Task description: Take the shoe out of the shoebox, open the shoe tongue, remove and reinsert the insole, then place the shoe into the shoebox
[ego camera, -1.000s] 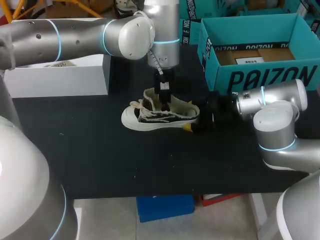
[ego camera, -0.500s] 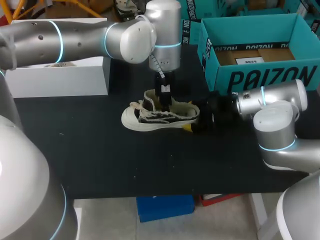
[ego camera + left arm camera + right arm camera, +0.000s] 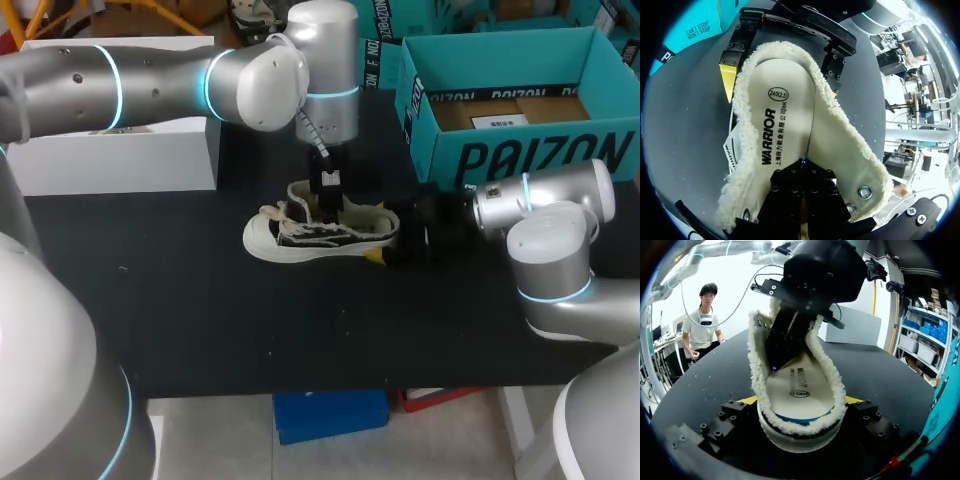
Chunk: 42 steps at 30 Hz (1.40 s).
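While the shoe (image 3: 300, 238) stands on its sole mid-table, outside the box | table (image 3: 200, 320): matte black | shoebox (image 3: 520, 150): teal cardboard, open, rear right | shoe: cream, black side panels, fleecy lining | insole (image 3: 785, 125): smooth, printed | right gripper (image 3: 800, 402): clamps heel from both sides | left gripper (image 3: 802, 165): fingers together, tip on insole; pinching it, unclear.

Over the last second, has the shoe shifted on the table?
No. The shoe lies where it did, its toe and heel at the same gap from the teal shoebox in the head view.
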Tool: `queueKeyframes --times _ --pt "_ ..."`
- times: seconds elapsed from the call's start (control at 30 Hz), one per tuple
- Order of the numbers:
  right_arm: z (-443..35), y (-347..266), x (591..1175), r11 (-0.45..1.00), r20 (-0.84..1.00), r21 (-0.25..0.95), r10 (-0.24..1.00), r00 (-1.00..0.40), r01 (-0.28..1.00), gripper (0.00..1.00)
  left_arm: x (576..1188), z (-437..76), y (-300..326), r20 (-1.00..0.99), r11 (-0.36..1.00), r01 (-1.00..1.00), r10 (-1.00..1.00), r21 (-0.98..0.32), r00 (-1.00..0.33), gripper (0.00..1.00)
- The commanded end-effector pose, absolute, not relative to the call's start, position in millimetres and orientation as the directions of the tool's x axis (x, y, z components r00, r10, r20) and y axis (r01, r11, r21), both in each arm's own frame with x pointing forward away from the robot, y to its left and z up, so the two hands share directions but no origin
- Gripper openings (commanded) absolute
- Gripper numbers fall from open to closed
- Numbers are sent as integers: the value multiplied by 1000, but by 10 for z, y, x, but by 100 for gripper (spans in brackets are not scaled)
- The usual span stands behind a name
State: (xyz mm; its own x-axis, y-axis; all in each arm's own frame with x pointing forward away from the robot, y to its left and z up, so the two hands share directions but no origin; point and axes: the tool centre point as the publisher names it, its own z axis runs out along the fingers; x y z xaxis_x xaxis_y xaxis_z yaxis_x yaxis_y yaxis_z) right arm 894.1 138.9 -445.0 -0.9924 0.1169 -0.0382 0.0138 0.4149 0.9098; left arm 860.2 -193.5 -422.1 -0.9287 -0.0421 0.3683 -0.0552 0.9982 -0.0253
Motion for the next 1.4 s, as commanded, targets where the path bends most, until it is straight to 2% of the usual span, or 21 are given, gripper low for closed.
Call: queueKeyframes --times 0.03,0.2,0.23,0.27,0.33,0.37,0.4,0.5,0.57,0.7,0.83,1.0,1.13,1.23,1.4 --pt "-4456 1383 8955 416 -36 909 117 -992 16 0 8518 -4439 -1968 367 998 -55 -40 -32 -929 0" --pt "-4456 1383 8955 416 -36 909 117 -992 16 0 8516 -4432 -1973 366 998 -56 -39 -36 -930 0" --pt "-4456 1383 8955 416 -36 909 117 -992 16 0 8517 -4427 -1971 367 998 -56 -39 -36 -930 20" --pt "-4456 1383 8955 416 -36 909 117 -992 16 0 8516 -4424 -1970 366 998 -56 -39 -37 -930 31" --pt "-4456 1383 8955 416 -36 909 117 -992 16 0 8518 -4422 -1966 364 998 -54 -37 -36 -931 25" --pt "-4456 1383 8955 416 -36 909 117 -992 16 0 8521 -4423 -1961 362 998 -55 -38 -36 -931 24" --pt "-4456 1383 8955 416 -36 909 117 -992 16 0 8523 -4423 -1957 361 998 -55 -38 -37 -932 28" --pt "-4456 1383 8955 416 -36 909 117 -992 16 0 8522 -4422 -1944 355 998 -56 -40 -37 -934 22" --pt "-4456 1383 8955 416 -36 909 117 -992 16 0 8524 -4422 -1934 342 998 -55 -40 -35 -939 24" --pt "-4456 1383 8955 416 -36 909 117 -992 16 0 8509 -4435 -1923 290 999 -53 -50 -1 -956 22" --pt "-4456 1383 8955 416 -36 909 117 -992 16 0 8459 -4495 -1924 170 995 -57 -69 76 -983 26" --pt "-4456 1383 8955 416 -36 909 117 -992 16 0 8407 -4577 -1875 46 988 -68 -75 139 -996 21" --pt "-4456 1383 8955 416 -36 909 117 -992 16 0 8444 -4614 -1806 -25 982 -81 -78 170 -997 26" --pt "-4456 1383 8955 416 -36 909 117 -992 16 0 8483 -4639 -1750 -81 978 -97 -83 186 -993 13" --pt "-4456 1383 8955 416 -36 909 117 -992 16 0 8512 -4753 -1672 -134 967 -79 -47 241 -990 13"
